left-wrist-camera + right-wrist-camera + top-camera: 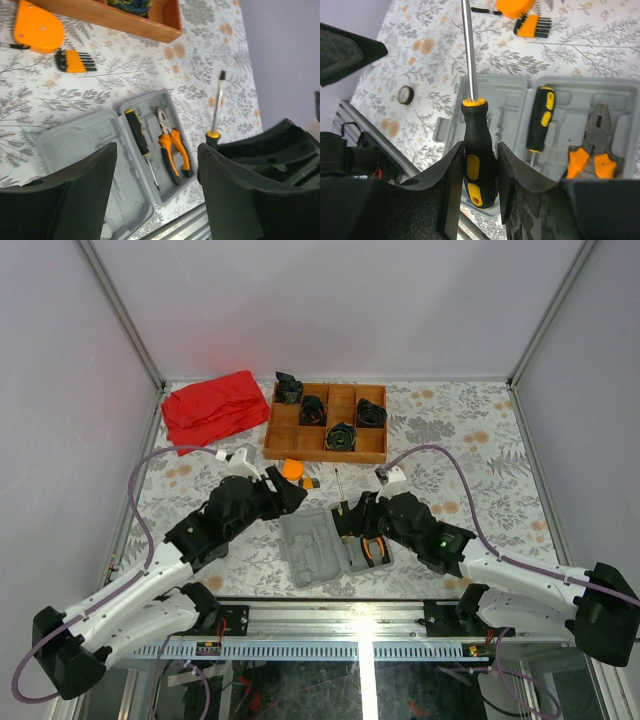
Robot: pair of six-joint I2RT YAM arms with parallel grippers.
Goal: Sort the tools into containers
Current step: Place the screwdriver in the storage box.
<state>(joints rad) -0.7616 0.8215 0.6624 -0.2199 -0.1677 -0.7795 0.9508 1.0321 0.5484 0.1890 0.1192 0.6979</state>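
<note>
Screwdriver point(476, 130), we judge stiff and light, grippy-handled: right gripper point(479, 165) clamps that handle above the grey tool case point(507, 107); left gripper point(156, 155) gapes empty.

Floral table point(450, 440), grey case point(310, 552), wooden tray point(325, 453), red cloth point(212, 408), tape measure point(292, 469)

Lab test booth: aluminium frame point(120, 310), plain white walls point(330, 300)

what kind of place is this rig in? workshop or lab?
Looks like a robot lab test cell, not a real workshop: plain white walls in a metal frame, two robot arms bolted to a rail, and a floral cloth under a staged grey tool case.
</note>
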